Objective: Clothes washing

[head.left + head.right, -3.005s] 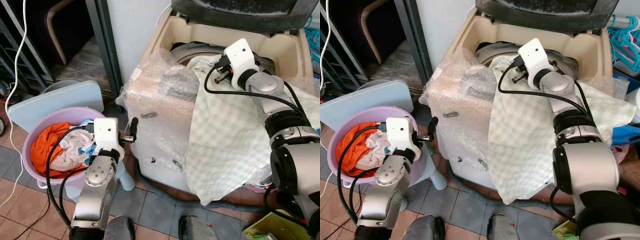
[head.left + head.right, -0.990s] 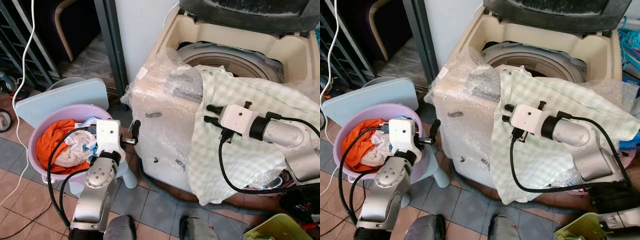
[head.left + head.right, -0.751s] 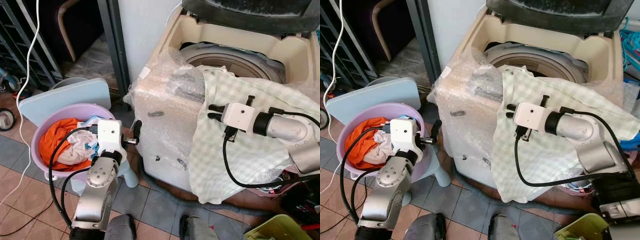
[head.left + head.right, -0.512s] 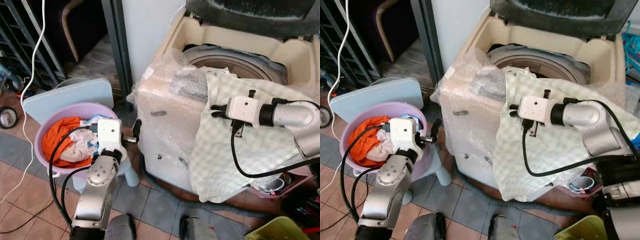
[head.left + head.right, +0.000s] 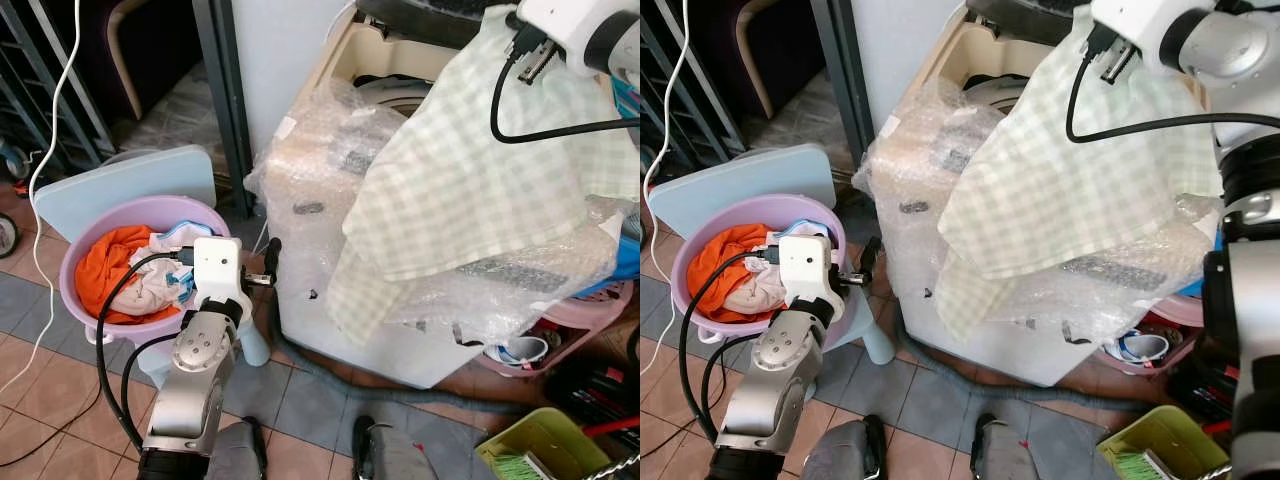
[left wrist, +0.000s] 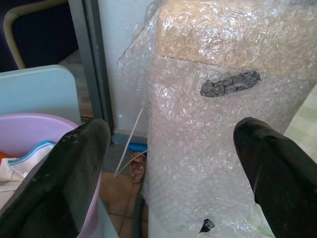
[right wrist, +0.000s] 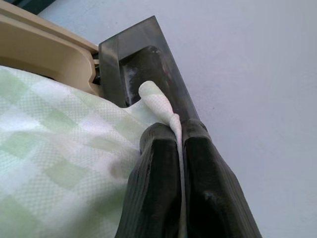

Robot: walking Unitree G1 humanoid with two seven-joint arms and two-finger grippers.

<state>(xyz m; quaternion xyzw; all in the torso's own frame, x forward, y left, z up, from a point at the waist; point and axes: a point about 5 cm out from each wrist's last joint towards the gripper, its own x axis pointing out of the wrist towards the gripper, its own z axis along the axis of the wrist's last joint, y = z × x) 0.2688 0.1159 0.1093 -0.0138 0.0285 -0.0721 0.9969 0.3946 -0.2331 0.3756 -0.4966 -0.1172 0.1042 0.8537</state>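
The right gripper (image 7: 178,144) pinched a corner of the thin green-checked cloth (image 5: 470,170), which hung long-axis downward over the bubble-wrapped washer (image 5: 330,230). The left gripper (image 6: 168,148) gaped wide beside the lilac basin (image 5: 95,225), apparently plastic.

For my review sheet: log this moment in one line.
right gripper: shut on cloth, lifted over washer | left gripper: open, idle by basin

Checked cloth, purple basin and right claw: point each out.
Checked cloth (image 5: 450,190), left eye view, mid-drape.
Purple basin (image 5: 70,275), left eye view, left rim.
Right claw (image 7: 179,148), right wrist view, fingertips pinching the cloth's edge.
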